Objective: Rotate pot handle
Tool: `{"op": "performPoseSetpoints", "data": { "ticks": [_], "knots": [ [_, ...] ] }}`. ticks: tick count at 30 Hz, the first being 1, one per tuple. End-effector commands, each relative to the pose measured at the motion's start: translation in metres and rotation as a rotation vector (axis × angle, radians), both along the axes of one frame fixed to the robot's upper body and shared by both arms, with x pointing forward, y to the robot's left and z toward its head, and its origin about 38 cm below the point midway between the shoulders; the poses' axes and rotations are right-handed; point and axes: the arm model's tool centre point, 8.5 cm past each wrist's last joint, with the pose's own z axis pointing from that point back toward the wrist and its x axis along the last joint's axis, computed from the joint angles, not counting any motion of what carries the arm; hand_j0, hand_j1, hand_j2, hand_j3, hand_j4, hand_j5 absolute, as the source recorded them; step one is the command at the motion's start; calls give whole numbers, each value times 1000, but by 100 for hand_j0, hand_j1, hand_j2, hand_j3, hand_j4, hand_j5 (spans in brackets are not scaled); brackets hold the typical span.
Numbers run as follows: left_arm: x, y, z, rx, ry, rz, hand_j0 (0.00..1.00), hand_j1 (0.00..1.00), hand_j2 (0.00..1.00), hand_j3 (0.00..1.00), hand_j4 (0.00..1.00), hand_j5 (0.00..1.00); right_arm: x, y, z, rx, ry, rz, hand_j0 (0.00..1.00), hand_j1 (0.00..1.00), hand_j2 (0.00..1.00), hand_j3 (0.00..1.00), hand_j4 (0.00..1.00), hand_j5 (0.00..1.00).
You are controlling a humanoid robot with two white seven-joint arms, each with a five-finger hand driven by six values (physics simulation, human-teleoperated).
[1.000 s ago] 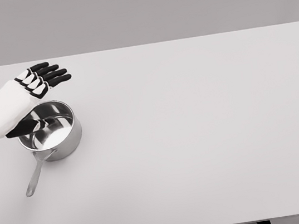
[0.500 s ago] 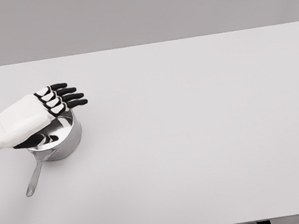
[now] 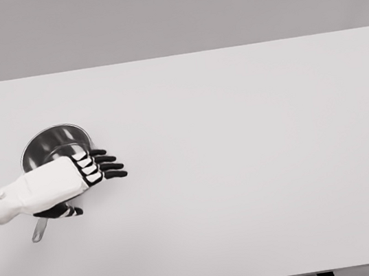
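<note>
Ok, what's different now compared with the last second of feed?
The left hand swept from beyond the pot toward the camera and lower in the picture, now covering the pot's near side and most of the handle. Its fingers are extended; no grasp is visible. The pot, its handle pointing toward the near-left, and the table look unchanged. The right arm is out of view.

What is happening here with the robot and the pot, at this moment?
The robot's left hand hovers over the near side of a steel saucepan on the white table, fingers extended and holding nothing. The arm covers most of the pot handle, whose tip points toward the table's near edge. The right arm is out of view.
</note>
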Motion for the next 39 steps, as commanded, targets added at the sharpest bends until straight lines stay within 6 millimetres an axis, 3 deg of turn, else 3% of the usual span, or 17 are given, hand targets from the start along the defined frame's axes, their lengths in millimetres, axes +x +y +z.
{"op": "performPoseSetpoints", "data": {
  "ticks": [1,13,39],
  "knots": [
    [-2,-1,-3,2,14,-3,100,100,100,100,100,100,0,0,0,0,0,0,100,100,100,100,100,100],
    [-7,-3,-17,68,0,-25,100,100,100,100,100,100,0,0,0,0,0,0,100,100,100,100,100,100],
    [-7,3,-18,107,-12,-19,100,100,100,100,100,100,0,0,0,0,0,0,100,100,100,100,100,100]
  ]
}}
